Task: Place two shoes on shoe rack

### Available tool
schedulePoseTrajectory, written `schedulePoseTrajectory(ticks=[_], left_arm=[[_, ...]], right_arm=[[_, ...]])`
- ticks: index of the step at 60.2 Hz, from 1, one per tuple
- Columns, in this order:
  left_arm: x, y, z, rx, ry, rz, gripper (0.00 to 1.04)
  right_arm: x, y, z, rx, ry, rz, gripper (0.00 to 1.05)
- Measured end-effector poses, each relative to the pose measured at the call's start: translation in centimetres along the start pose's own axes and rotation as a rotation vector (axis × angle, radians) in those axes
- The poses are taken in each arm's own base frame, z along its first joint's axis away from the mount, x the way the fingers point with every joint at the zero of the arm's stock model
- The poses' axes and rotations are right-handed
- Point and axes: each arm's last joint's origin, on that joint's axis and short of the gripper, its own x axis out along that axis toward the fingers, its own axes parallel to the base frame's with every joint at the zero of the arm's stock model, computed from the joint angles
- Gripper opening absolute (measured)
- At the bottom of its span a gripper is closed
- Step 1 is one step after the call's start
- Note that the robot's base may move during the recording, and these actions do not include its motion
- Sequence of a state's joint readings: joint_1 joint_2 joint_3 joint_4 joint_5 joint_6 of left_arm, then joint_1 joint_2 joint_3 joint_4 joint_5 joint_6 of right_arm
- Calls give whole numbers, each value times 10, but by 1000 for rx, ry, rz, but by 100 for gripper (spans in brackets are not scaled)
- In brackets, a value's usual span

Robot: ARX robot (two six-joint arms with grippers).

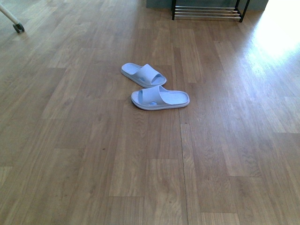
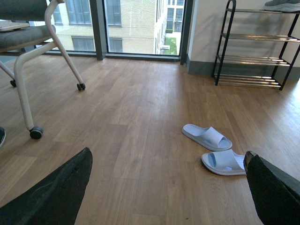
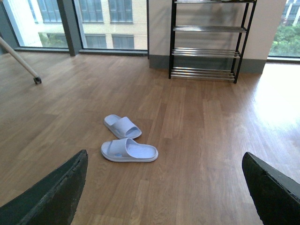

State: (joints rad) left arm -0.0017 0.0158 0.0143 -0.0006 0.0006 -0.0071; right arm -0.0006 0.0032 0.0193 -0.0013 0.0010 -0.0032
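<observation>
Two pale blue slide shoes lie side by side on the wooden floor, one farther (image 1: 144, 75) and one nearer (image 1: 160, 99). The shoe rack (image 1: 207, 13), black-framed with chrome rods, stands against the far wall, well beyond them. Neither arm shows in the front view. My left gripper (image 2: 168, 157) is open and empty above the floor, with the slides (image 2: 206, 137) (image 2: 224, 162) ahead near one finger and the rack (image 2: 253, 60) beyond. My right gripper (image 3: 165, 157) is also open and empty, and the slides (image 3: 122, 126) (image 3: 129, 151) lie ahead near its other finger, short of the rack (image 3: 207, 51).
A chair with white legs and casters (image 2: 28, 42) stands to the left; one caster (image 1: 18, 28) shows in the front view. A grey shoe (image 2: 281, 4) rests on the rack's top tier. Floor-length windows (image 2: 136, 23) line the far wall. Sun glare (image 1: 279, 28) falls on the floor to the right.
</observation>
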Motion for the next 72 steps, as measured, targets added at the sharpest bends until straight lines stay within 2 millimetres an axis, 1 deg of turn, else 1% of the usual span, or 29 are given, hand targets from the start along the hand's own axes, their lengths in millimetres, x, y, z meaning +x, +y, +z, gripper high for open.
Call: schedulePoseTrajectory(ticks=[72], left_arm=[[0,0,0,0,0,0,95]], right_arm=[[0,0,0,0,0,1,95]])
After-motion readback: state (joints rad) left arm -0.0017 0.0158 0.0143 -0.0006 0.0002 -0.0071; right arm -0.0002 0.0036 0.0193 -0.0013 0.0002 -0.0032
